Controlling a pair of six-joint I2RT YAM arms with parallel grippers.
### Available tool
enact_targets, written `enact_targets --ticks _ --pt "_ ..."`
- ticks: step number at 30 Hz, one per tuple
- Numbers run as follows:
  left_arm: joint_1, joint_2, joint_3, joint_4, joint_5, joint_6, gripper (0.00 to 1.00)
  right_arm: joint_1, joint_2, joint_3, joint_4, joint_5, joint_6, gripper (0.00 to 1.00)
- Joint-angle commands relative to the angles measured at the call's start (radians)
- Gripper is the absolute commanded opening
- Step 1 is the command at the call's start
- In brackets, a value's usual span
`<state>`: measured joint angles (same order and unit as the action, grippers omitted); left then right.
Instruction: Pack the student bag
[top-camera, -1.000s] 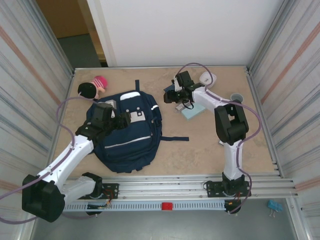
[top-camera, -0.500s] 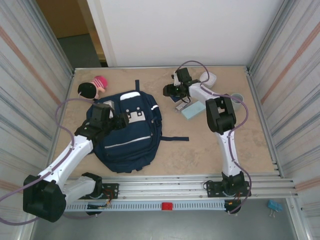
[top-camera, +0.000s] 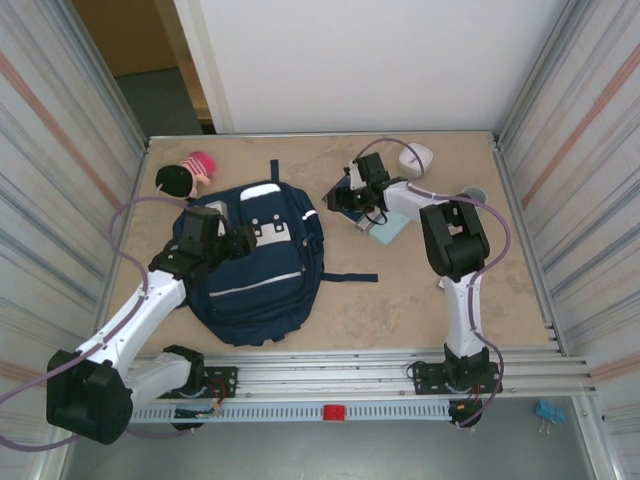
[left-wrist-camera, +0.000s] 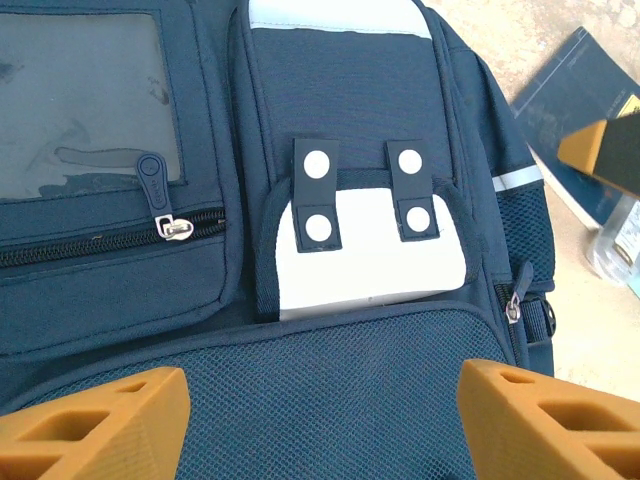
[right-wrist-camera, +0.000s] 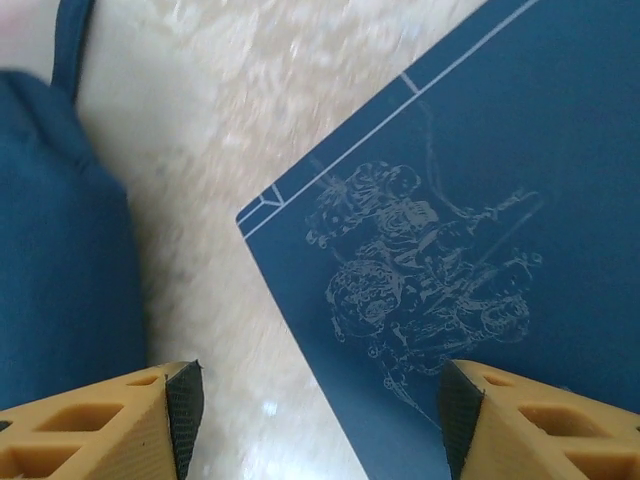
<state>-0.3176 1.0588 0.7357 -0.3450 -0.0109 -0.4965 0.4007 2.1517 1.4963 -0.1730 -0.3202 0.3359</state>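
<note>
One student bag (top-camera: 255, 285), one navy book (right-wrist-camera: 480, 200)

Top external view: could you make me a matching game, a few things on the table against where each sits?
Things:
1 navy blue fabric backpack
2 dark blue book with a line-drawn cover
3 pink and black soft toy
Places:
A far left corner of the table
B under the open right end effector
C under the open left end effector
Pairs: 1-C, 2-B, 3-A.

The beige table (top-camera: 400, 300) carries the student bag (top-camera: 255, 275), a doll (top-camera: 185, 175), a navy book (right-wrist-camera: 480, 200) and a light-blue pad (top-camera: 390, 228).
</note>
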Motion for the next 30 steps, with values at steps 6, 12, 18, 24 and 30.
enact_targets --ticks 6,12,18,24,30 --pt "-0.006 -0.050 -0.027 -0.005 0.014 -0.011 0.71 0.010 -0.152 -0.245 -0.008 -0.071 0.030 0.62" --pt "-0.036 -0.086 -0.071 0.014 -0.009 -0.022 0.71 0.061 -0.274 -0.424 0.007 -0.070 0.057 0.62" --pt "-0.058 -0.079 -0.088 0.037 0.016 -0.047 0.70 0.132 -0.398 -0.560 -0.036 -0.038 0.083 0.62" --pt "-0.108 -0.055 -0.071 0.085 0.052 -0.047 0.69 0.157 -0.530 -0.665 -0.112 0.009 0.127 0.63" --pt "-0.190 0.030 -0.036 0.139 0.069 -0.071 0.68 0.148 -0.640 -0.739 -0.154 0.006 0.166 0.64"
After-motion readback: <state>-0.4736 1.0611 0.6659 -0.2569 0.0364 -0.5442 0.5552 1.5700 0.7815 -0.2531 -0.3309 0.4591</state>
